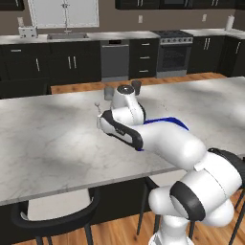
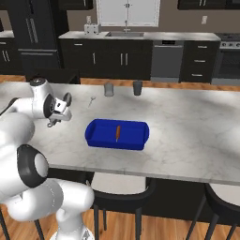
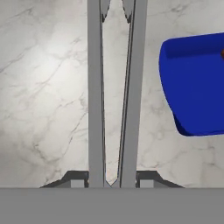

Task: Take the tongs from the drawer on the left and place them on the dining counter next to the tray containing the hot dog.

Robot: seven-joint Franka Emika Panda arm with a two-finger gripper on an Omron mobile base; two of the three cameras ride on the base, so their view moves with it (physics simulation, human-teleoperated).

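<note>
My gripper [image 3: 112, 179] is shut on the slim silver tongs [image 3: 95, 87], whose two arms run away from the fingers in a narrow V. It hovers over the white veined dining counter [image 1: 48, 139], left of the blue tray [image 2: 101, 127] holding the hot dog [image 2: 117, 133]. In the hand view the tray [image 3: 197, 83] lies to the right, apart from the tongs. The gripper [image 1: 99, 119] sits at the end of my bent arm, with the tongs' far tips [image 1: 97, 106] poking out beyond it. From the right base view the gripper [image 2: 52, 123] is near the counter's left end and the tongs' tips [image 2: 92, 100] point toward the cups. The drawer is out of view.
Two small grey cups [image 2: 108, 89] [image 2: 137, 87] stand at the counter's far edge behind the tray. Black stools [image 2: 122, 190] [image 1: 52, 215] are tucked under the near edge. Dark cabinets, a sink and a stove [image 1: 172, 50] line the back wall.
</note>
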